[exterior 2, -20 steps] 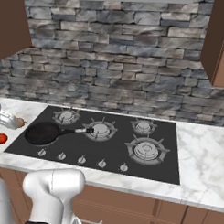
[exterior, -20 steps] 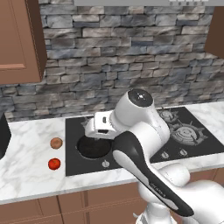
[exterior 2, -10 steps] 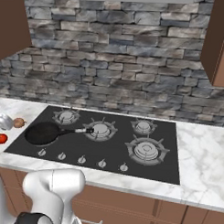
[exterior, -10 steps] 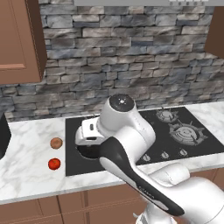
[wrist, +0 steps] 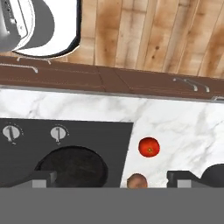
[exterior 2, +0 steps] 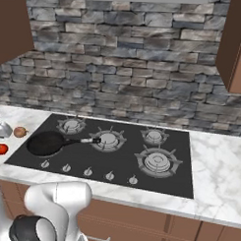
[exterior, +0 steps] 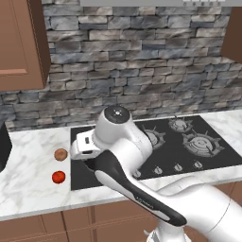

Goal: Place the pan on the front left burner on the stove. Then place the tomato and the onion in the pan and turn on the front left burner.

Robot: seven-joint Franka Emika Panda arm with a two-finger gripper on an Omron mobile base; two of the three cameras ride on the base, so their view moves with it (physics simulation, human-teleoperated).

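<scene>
The black pan [exterior 2: 45, 143] sits on the stove [exterior 2: 121, 162] at its front left, handle pointing right; it hides the front left burner. On the marble counter left of the stove lie the tan onion [exterior 2: 19, 132] and, nearer the front edge, the red tomato [exterior 2: 1, 149]. My gripper [wrist: 113, 180] hangs open and empty above the stove's left edge, looking down on the pan [wrist: 72, 166], the tomato [wrist: 149, 147] and the onion [wrist: 137, 181]. From the left base the hand [exterior: 81, 150] is just right of the onion [exterior: 60, 154] and tomato [exterior: 58, 177].
Silver knobs [exterior 2: 87, 171] line the stove's front edge, and two of them [wrist: 57, 133] lie beside the pan. Other burners [exterior 2: 158, 162] stand bare to the right. A dark appliance [exterior: 4, 146] stands at the counter's far left. A stone wall backs the counter.
The arm has swung left, from above the left part of the stove to its left edge near the onion and tomato. Pan, tomato and onion have stayed put; the jaws stayed open.
</scene>
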